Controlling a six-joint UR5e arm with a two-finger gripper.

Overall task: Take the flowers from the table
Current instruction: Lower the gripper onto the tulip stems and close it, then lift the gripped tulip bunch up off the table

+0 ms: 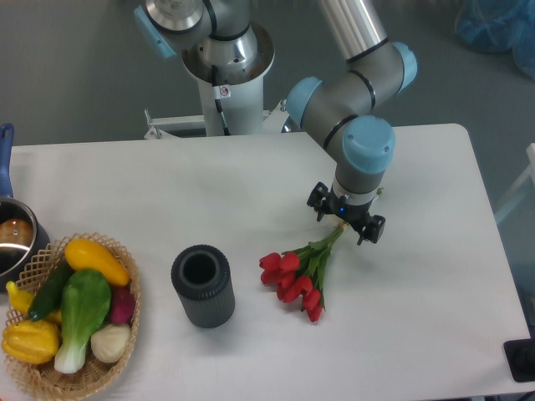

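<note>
The flowers [292,280] are a small bunch of red tulips with green stems. They lie on the white table [435,292] right of centre, blooms toward the front left and stems running up to the right. My gripper [344,220] points straight down over the stem end of the bunch. The jaws are open above the stems, not closed on them. A short bit of stem shows past the wrist on the far side.
A dark grey cylindrical vase [202,286] stands upright left of the flowers. A wicker basket [42,380] of vegetables sits at the front left corner. A pot [12,238] with a blue handle is at the left edge. The robot base [226,75] stands behind the table.
</note>
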